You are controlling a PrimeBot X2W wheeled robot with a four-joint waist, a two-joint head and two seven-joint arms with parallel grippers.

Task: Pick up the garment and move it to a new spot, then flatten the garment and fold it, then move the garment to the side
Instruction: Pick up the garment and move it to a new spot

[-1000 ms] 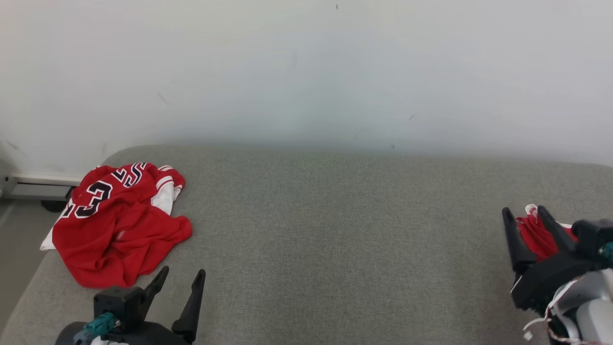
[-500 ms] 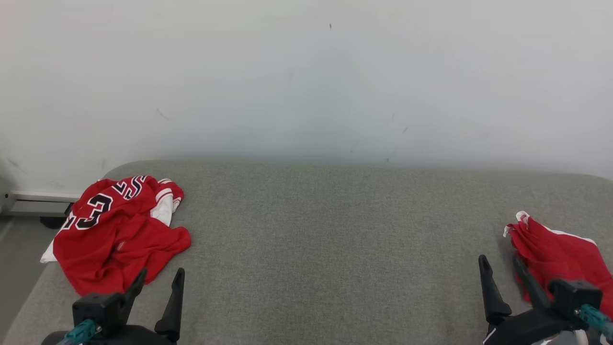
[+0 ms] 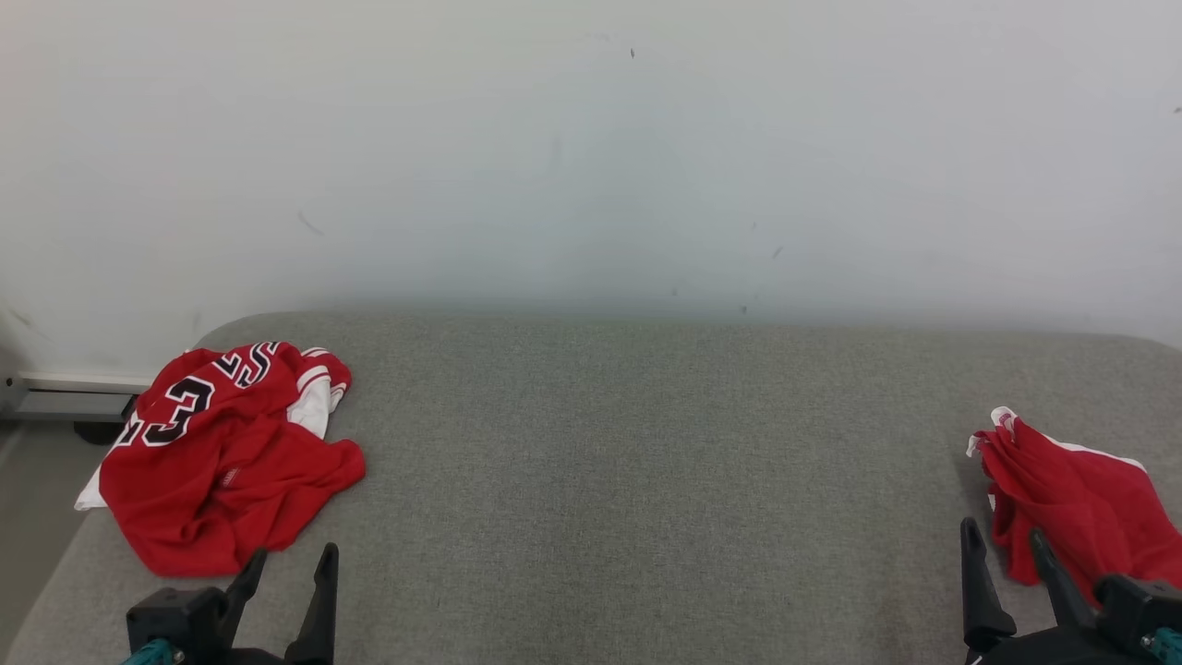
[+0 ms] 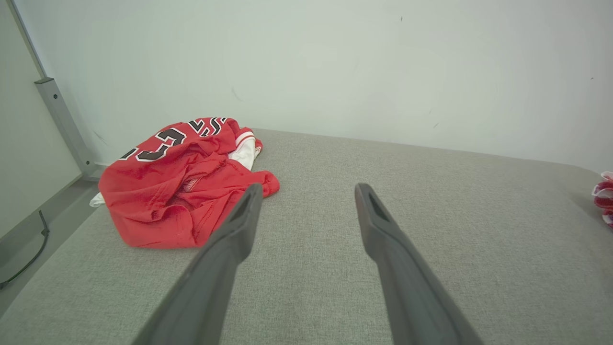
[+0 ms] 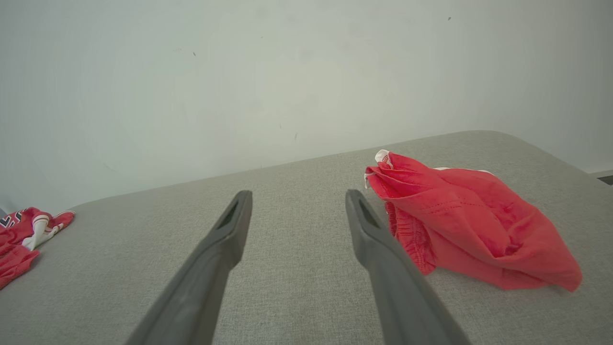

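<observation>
A crumpled red jersey garment (image 3: 222, 462) with black numerals and white trim lies at the far left of the grey fabric surface (image 3: 628, 480). My left gripper (image 3: 294, 554) stands open just in front of it, empty; the left wrist view has the jersey (image 4: 182, 191) left of the fingers (image 4: 239, 225). A second red garment (image 3: 1071, 499), bunched with a white-edged band, lies at the far right. My right gripper (image 3: 1002, 531) is open and empty, just left of that heap. In the right wrist view the heap (image 5: 469, 225) sits right of the gripper (image 5: 298, 194).
A pale wall rises straight behind the surface's rounded far edge. At the left a grey rail (image 3: 65, 402) runs along the wall above the floor, with a metal post (image 4: 62, 124) and a dark cable (image 4: 24, 263) on the floor there.
My right gripper has drawn back from the right red garment, which now lies uncovered. Both grippers sit lower in the picture. The head camera has tilted, shifting the whole scene down.
</observation>
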